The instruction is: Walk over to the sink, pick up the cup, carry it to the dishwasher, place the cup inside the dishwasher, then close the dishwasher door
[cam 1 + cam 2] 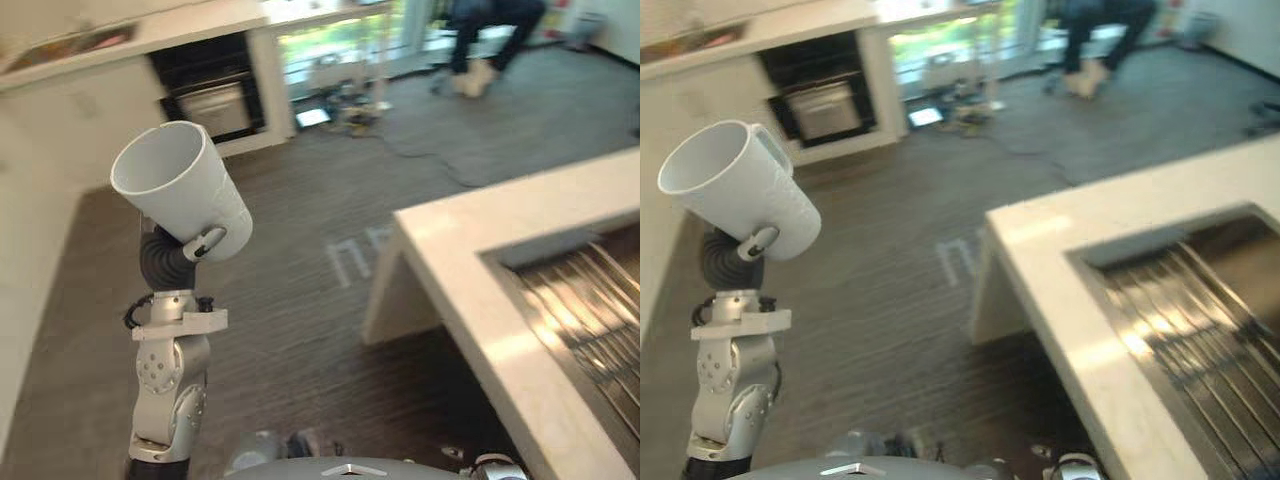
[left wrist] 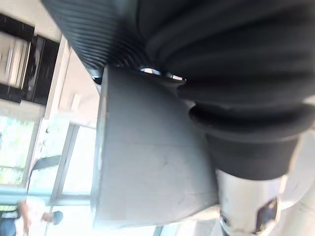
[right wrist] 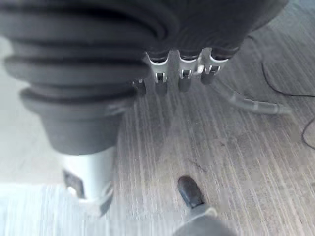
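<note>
Lower left of the head views: left arm raised, left hand (image 1: pixel 200 245) clenched on the white cup (image 1: pixel 180 190). One finger hooks over the cup's lower side. The cup is off every surface, tilted, with its mouth facing the upper left of the frame. It sits at left centre, above the wrist. In the left wrist view the cup's side (image 2: pixel 147 162) lies right against the dark ribbed cover.

Right hand (image 3: pixel 179 73) seen in its own wrist view: fingers relaxed and hanging loose, holding nothing. The thumb (image 3: pixel 189 191) sits apart from them, with striped floor below.

Right side and lower right of the head views: pale counter (image 1: pixel 470 240) with its corner pointing toward frame centre. A steel sink (image 1: pixel 590 300) with a ridged bottom is set into the counter and runs off the right edge. The cup is well apart from the sink, on the other side of the frame.

Middle: dark wood-grain floor (image 1: pixel 300 300) between the arm and the counter.

Upper left, far: long pale worktop (image 1: pixel 150 35) with the black dishwasher (image 1: pixel 205 95) under it, a grey panel showing inside the dark frame. Cannot tell how its door stands. Just right of it is a bright window area with small clutter on the floor (image 1: pixel 345 110).

Top right, farthest: a person (image 1: pixel 490 30) in dark trousers, legs only.
</note>
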{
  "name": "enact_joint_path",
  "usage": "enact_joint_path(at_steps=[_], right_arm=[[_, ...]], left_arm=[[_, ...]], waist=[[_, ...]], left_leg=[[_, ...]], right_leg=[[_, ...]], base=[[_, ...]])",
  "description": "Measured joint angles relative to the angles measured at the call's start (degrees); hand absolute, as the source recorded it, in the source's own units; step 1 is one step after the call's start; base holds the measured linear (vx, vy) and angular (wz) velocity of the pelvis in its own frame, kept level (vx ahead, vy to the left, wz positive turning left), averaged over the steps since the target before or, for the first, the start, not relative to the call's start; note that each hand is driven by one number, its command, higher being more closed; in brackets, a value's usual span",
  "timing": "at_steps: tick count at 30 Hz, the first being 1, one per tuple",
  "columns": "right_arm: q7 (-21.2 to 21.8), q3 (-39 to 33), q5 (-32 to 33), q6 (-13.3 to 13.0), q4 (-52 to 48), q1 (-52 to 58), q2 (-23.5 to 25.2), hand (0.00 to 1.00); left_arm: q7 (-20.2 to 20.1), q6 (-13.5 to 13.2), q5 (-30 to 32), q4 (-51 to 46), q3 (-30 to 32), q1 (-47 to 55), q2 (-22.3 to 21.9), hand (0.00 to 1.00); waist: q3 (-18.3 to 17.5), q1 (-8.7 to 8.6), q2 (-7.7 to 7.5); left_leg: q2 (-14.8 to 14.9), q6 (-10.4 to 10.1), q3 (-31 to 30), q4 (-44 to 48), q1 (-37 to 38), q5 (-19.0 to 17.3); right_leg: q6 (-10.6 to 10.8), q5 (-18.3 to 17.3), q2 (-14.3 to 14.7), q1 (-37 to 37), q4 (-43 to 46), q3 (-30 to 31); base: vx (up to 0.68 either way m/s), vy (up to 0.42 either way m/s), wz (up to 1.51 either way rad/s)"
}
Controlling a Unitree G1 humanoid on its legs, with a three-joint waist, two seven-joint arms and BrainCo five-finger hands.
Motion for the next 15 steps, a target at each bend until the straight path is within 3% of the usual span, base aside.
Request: enact_joint_path(at_steps=[1,2,3,4,5,6,8,11,12,13,14,15], right_arm=[[0.8,0.4,1.4,-0.2,-1.6,0.0,1.6,0.0],[1.0,0.5,1.5,-0.2,-2.0,-0.1,2.5,0.0],[2.2,0.5,1.9,-0.8,-2.7,0.2,4.6,0.0],[3.0,-0.7,3.2,-1.5,-3.9,1.1,5.4,0.0],[3.2,-0.9,4.0,-1.9,-4.3,1.6,5.4,0.0],[3.1,-1.6,5.1,-2.8,-5.1,3.1,5.8,0.0],[3.0,-1.8,6.7,-4.0,-6.0,6.2,7.0,0.0],[2.5,0.1,8.1,-6.7,-6.4,6.8,7.1,0.0],[1.9,0.9,8.1,-7.5,-6.3,6.5,6.7,0.0],[1.7,1.7,8.2,-7.7,-6.3,6.2,7.1,0.0],[1.7,4.1,8.7,-8.2,-6.9,6.5,6.9,0.0],[2.1,5.0,9.2,-7.7,-7.9,6.5,6.8,0.0]], left_arm=[[-0.3,0.1,-0.6,0.0,-0.3,1.1,0.3,1.0],[-0.4,0.1,-0.6,0.0,-0.6,1.2,0.5,1.0],[-0.5,0.1,-0.6,0.0,-2.1,1.3,1.1,1.0],[-1.0,0.1,-0.7,0.1,-4.8,1.2,1.6,1.0],[-1.4,0.2,-0.8,0.3,-6.3,0.8,1.8,1.0],[-2.7,0.1,-0.9,2.2,-9.5,-1.1,2.5,1.0],[-3.5,0.2,-0.9,5.0,-11.4,-2.1,2.6,1.0],[-3.5,0.2,-0.9,6.5,-11.5,-2.2,2.6,1.0],[-3.6,0.2,-0.9,6.8,-11.4,-2.5,2.6,1.0],[-3.8,0.2,-0.9,6.7,-11.0,-2.6,2.8,1.0],[-4.1,0.1,-0.9,7.1,-11.0,-2.9,2.6,1.0],[-4.2,0.8,-0.8,7.8,-11.1,-1.8,2.6,1.0]], waist=[[0.0,0.27,-0.71],[0.0,0.43,-0.89],[0.0,0.39,-1.02],[-0.2,-0.67,-1.31],[-0.2,-1.35,-1.2],[0.0,-1.77,-1.25],[0.3,-2.2,-2.32],[0.2,-2.6,-2.59],[0.4,-3.06,-2.38],[0.3,-3.04,-3.78],[0.7,-3.19,-4.06],[0.2,-2.98,-4.18]], left_leg=[[-3.1,0.7,-1.8,-5.5,1.1,3.1],[-4.2,2.2,-2.8,-7.4,1.3,4.2],[-6.2,3.6,-6.1,-9.8,0.7,5.2],[-7.6,4.7,-10.2,-10.1,-1.4,6.4],[-8.2,4.8,-12.6,-10.2,-2.3,6.9],[-9.7,5.0,-18.1,-10.3,-4.1,8.5],[-11.7,5.2,-23.4,-12.1,-3.6,10.4],[-12.9,5.2,-26.0,-14.9,-3.2,10.8],[-13.1,4.2,-27.3,-14.6,-3.8,9.8],[-14.0,5.0,-26.6,-12.8,-4.7,9.1],[-13.9,9.6,-26.0,-6.8,-7.2,9.5],[-14.3,8.5,-27.2,-8.1,-6.3,9.5]], right_leg=[[-0.5,1.4,-1.3,0.3,-0.8,-0.3],[-0.3,1.9,-1.5,0.5,-0.8,0.0],[-1.5,2.0,-2.3,-0.1,-0.3,4.7],[-4.3,-2.2,-1.4,-2.1,0.2,15.9],[-4.1,-4.7,-0.1,-2.8,0.0,22.5],[-2.9,-8.6,4.3,-4.2,-0.1,36.6],[-1.0,-11.5,8.1,-4.0,0.2,47.4],[0.5,-12.5,10.4,-6.2,1.6,53.9],[0.4,-12.5,11.8,-7.7,1.1,56.7],[0.6,-12.9,10.8,-8.4,0.8,58.4],[3.1,-11.9,11.2,-8.7,4.2,58.3],[2.1,-11.7,11.3,-8.5,5.0,59.8]], base=[[-0.21,0.132,1.21],[-0.22,0.083,1.04],[-0.22,0.09,1.35],[-0.21,0.088,1.64],[-0.17,0.057,2.24],[-0.12,0.025,1.89],[-0.1,-0.005,1.76],[-0.05,-0.045,1.12],[-0.03,-0.034,0.98],[-0.02,-0.048,0.94],[-0.02,-0.071,0.71],[-0.02,-0.087,0.68]])
